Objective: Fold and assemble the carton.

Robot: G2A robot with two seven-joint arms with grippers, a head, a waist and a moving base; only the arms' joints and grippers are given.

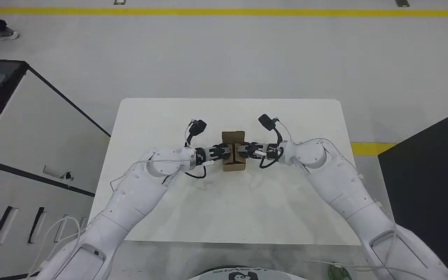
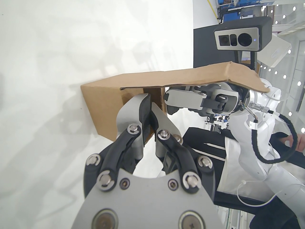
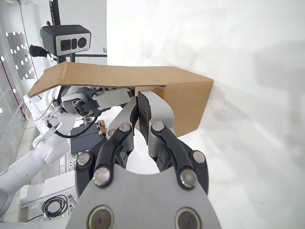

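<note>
The small brown corrugated-cardboard carton [image 1: 234, 150] stands near the middle of the smooth white surface [image 1: 231, 210]. One long creased flap juts out above both hands. The left hand [image 2: 150, 103] is shut and pressing on one small side flap, and the right hand [image 3: 139, 101] is shut and pressing on the opposite one. The surface's edges lie well away from the carton on every side.
</note>
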